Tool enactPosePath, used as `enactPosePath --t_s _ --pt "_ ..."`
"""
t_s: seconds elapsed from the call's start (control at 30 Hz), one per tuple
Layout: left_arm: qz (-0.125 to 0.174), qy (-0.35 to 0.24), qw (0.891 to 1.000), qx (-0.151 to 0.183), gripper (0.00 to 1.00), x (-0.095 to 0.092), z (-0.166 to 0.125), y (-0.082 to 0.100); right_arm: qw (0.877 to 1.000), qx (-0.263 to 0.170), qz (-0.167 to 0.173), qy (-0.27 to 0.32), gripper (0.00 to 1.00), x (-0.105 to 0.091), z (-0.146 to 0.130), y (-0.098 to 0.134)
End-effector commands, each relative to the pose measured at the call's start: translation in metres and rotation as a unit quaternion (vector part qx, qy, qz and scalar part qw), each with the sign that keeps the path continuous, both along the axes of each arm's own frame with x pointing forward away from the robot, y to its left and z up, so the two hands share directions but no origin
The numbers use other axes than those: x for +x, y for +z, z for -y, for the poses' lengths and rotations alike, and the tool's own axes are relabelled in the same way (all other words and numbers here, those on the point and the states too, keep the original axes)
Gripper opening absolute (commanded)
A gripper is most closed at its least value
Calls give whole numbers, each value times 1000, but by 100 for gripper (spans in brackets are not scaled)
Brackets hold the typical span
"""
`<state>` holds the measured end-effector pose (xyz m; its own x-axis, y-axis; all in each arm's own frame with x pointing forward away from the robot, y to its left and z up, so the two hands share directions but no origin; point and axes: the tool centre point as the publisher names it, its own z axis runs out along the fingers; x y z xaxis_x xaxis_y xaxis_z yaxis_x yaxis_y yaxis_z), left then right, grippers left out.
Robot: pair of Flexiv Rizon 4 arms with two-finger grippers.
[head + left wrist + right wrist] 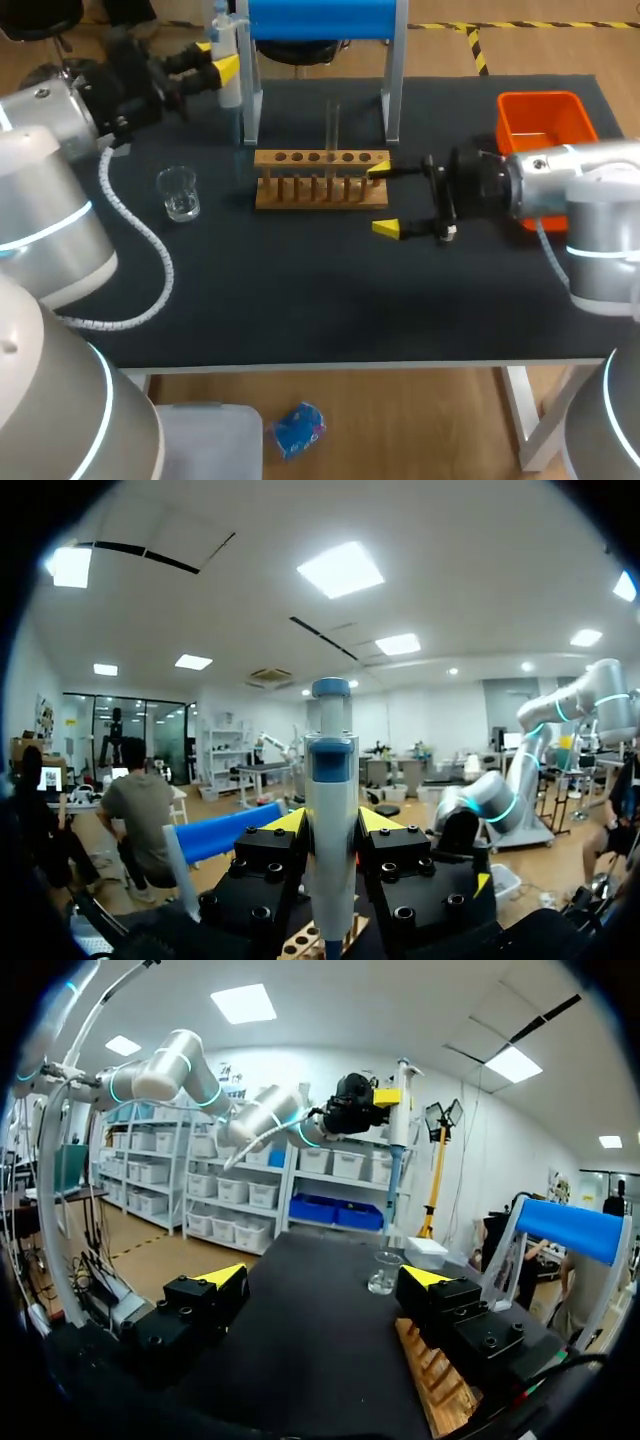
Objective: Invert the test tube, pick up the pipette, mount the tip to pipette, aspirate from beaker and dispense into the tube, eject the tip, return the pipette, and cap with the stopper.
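Note:
My left gripper point(217, 62) is at the table's back left, raised and shut on the white-and-blue pipette point(228, 62). In the left wrist view the pipette point(331, 810) stands upright between the yellow-tipped fingers point(288, 822). A clear test tube point(333, 125) stands upright in the wooden rack point(320, 180) at mid-table. The glass beaker point(179, 193) sits left of the rack. My right gripper point(385, 198) is open just right of the rack's end, holding nothing. From the right wrist, the beaker point(385, 1272) lies ahead of the open gripper point(325, 1280) and the held pipette point(401, 1110) hangs above it.
The pipette stand with its blue top point(320, 18) rises behind the rack, right beside the left gripper. An orange bin point(545, 122) sits at the back right, behind my right arm. A coiled white cable point(140, 250) trails over the table's left side.

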<state>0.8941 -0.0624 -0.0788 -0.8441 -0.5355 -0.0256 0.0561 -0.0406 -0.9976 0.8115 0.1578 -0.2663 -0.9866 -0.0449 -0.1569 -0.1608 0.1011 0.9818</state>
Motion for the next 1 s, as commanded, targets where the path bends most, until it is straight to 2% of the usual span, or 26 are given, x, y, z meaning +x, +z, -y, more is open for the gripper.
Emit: enactPosePath --t_s 0.03,0.47,0.5,0.57,0.67,0.9,1.0 --pt "2 7 1000 -3 0 -12 -9 0 1000 -5 3 4 100 5 -23 -1" --pt "2 7 1000 -3 0 -12 -9 0 1000 -5 3 4 100 5 -23 -1" --pt "0 13 1000 -5 0 -10 -14 -3 1000 -5 3 4 100 5 -23 -1" --pt "22 26 999 -2 0 -5 -28 -6 1000 -5 3 4 100 5 -23 -1" --pt "32 56 998 -2 0 3 -52 -10 1000 -5 3 4 100 5 -23 -1" --pt "43 81 996 11 0 12 -85 -14 998 -39 -42 -10 100 -5 -59 -24" --pt "49 79 996 13 0 15 -89 -14 997 -51 -55 -24 100 0 -81 -36"
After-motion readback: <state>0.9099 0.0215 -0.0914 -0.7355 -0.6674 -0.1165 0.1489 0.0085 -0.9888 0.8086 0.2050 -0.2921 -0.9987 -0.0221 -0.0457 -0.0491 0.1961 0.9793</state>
